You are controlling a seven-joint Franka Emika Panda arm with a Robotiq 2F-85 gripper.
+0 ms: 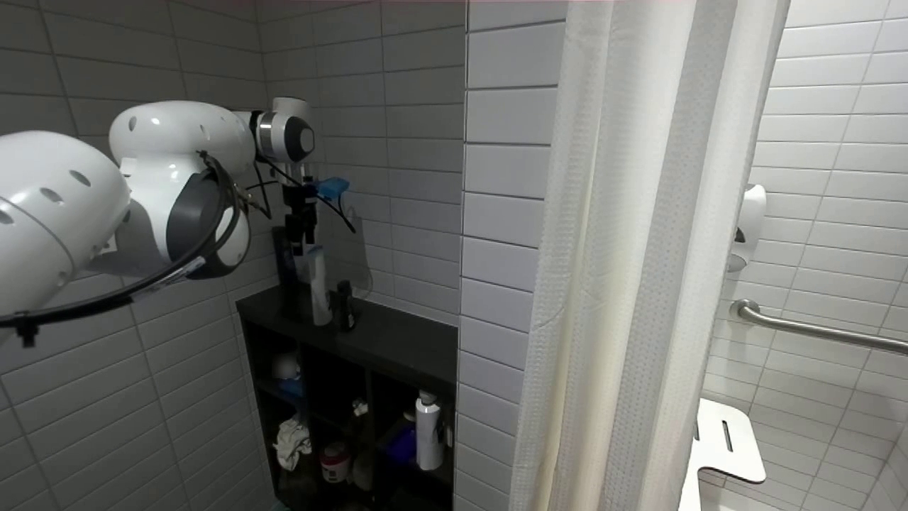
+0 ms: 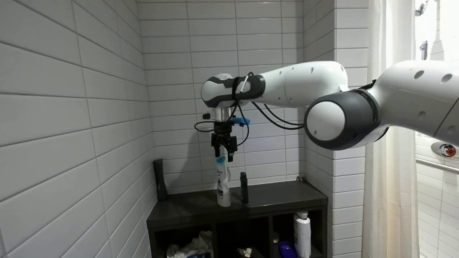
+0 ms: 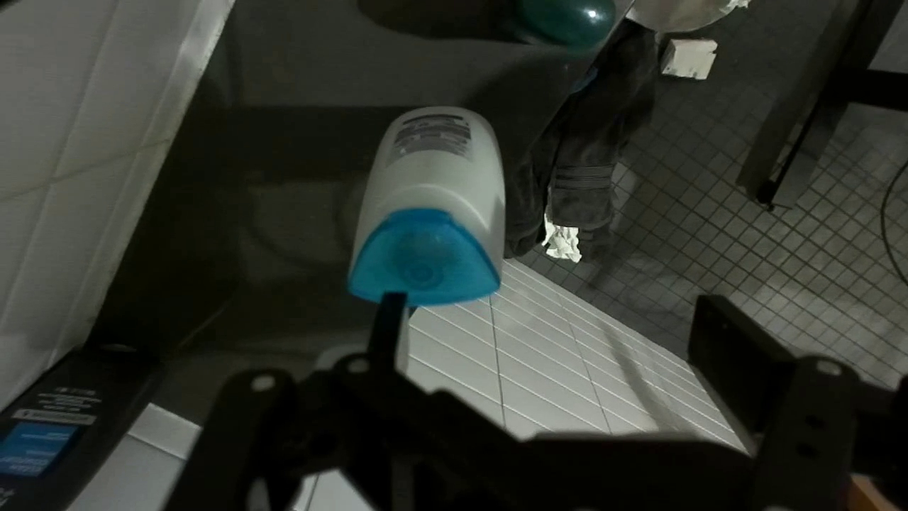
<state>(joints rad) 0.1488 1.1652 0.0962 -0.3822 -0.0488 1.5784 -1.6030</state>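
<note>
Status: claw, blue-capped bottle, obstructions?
Claw open, empty. Blue-capped white bottle standing on black shelf unit, ungripped; fingertip contact unclear. Possible obstacle: dark green bottle beside it.

Three shelf-top bottles (image 2: 223, 187), one gripper (image 2: 224, 157), one curtain (image 1: 624, 255)

In both exterior views we see a glossy white, jointed robot arm (image 2: 301, 84) stretched out and bent at its round, grey-and-white elbow (image 2: 327, 120). Its white-and-dark-grey wrist (image 2: 229, 89) carries a matte black, two-fingered claw (image 2: 224, 157) pointing downward; in the wrist view we find the blocky black fingers (image 3: 738, 362) parted wide.
</note>
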